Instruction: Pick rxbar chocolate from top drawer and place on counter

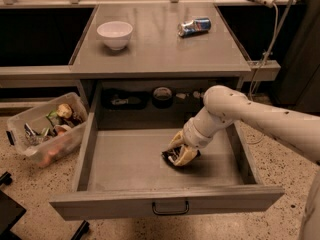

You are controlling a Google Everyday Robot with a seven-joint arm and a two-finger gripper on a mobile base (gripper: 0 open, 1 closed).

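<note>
The top drawer (125, 159) stands pulled open, its small dark pull handle (170, 208) at the front centre. The rxbar chocolate (169, 157), a small black wrapper, lies on the drawer floor right of centre. My gripper (180, 150) reaches down into the drawer from the right. Its tan fingers (186, 156) are closed around the bar's right end, and the bar sits tilted at the drawer floor. The counter (155, 49) is the grey metal top above the drawer.
A white bowl (115, 34) and a crushed blue-and-silver can (194, 26) sit on the counter. Dark items lie on a shelf behind the drawer (162, 95). A clear plastic bin of clutter (45, 129) stands on the floor to the left. A cable (265, 44) hangs at the right.
</note>
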